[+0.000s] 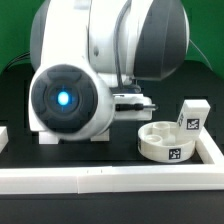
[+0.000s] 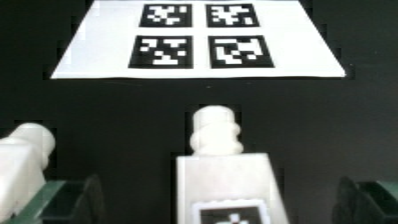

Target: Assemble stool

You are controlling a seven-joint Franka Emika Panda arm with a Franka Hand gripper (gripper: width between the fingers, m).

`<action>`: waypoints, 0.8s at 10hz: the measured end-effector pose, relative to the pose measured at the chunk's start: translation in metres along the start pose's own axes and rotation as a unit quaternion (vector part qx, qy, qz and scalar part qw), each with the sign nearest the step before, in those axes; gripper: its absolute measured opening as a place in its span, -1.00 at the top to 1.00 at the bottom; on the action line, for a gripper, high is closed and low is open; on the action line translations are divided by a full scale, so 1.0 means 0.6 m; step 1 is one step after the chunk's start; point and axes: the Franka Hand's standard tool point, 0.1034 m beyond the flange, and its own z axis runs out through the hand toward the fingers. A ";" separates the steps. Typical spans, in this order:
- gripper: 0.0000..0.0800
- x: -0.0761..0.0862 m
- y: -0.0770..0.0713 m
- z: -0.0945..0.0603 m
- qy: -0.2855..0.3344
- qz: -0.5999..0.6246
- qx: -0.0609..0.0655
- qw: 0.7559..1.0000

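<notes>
The fingers [image 2: 64, 205] were spread wide, with a white leg block [image 2: 228, 178] between them and a gap on each side. Its knobbed peg pointed toward the marker board [image 2: 196, 40] on the black worktop [image 2: 107, 110]. A second leg block [image 2: 25, 155] lay near. In the exterior view the round seat [image 1: 165, 140] sat by the border rail [image 1: 110, 180], with a tagged leg block [image 1: 190, 114] standing in it.

— What sits at the exterior view's right?
— A short round white plastic ring seat [image 1: 160, 138] on the black table [image 1: 115, 156], with a small white rectangular leg block [image 1: 192, 116] upright in it. Both show tags.
— And the big white-and-grey robot arm [image 1: 110, 40]?
— It looms close, one round joint glowing blue. A long white border rail [image 1: 100, 181] edges the front.
</notes>
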 end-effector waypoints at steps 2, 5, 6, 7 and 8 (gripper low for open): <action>-0.62 0.007 -0.001 -0.004 0.008 -0.002 -0.002 1.000; -0.62 0.025 0.004 0.021 -0.006 0.001 -0.002 1.000; -0.62 0.026 0.004 0.023 -0.007 0.001 -0.002 1.000; -0.62 0.027 0.004 0.024 -0.007 0.001 -0.002 1.000; -0.31 0.027 0.004 0.024 -0.007 0.000 -0.002 1.000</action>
